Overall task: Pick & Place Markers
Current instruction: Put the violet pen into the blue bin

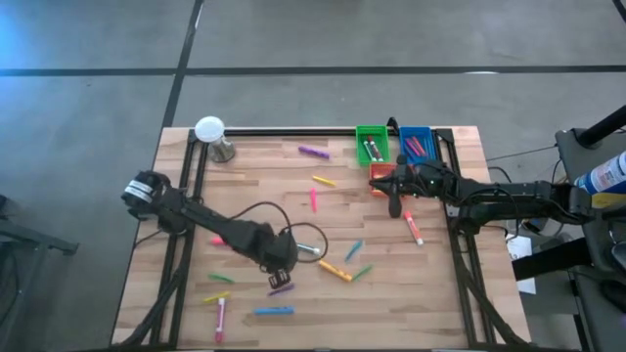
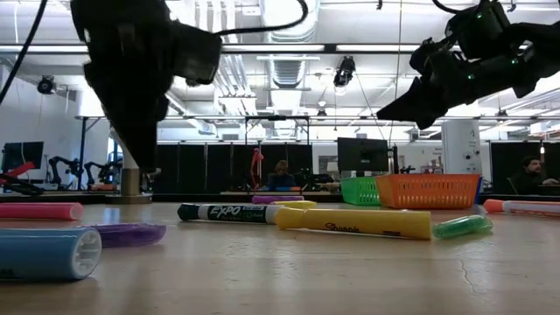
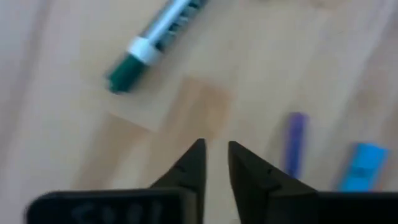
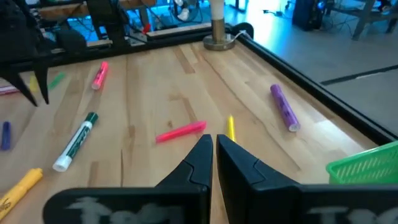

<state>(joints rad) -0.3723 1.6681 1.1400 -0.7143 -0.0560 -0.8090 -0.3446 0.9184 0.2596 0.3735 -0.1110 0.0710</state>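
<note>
Markers (image 1: 334, 271): scattered across the table (image 1: 254, 181); some already in bins (image 1: 372, 143).
Handling: likely light, stiff, prone to rolling; pinch mid-barrel, across its width.
Left gripper (image 3: 215, 163): fingers slightly parted, empty, above bare wood near the purple marker (image 3: 295, 142).
Right gripper (image 4: 214, 153): fingers pressed together, empty, near the bins.

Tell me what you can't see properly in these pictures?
- Inside the green plastic bin and blue plastic bin: high view, the pens are too small to count.
- Red plastic bin: high view, the right tool and its arm cover most of it.
- Green-capped white marker: left wrist view, label blurred, far end cut off by the edge.
- Purple marker: low view, the blue marker hides one end.
</note>
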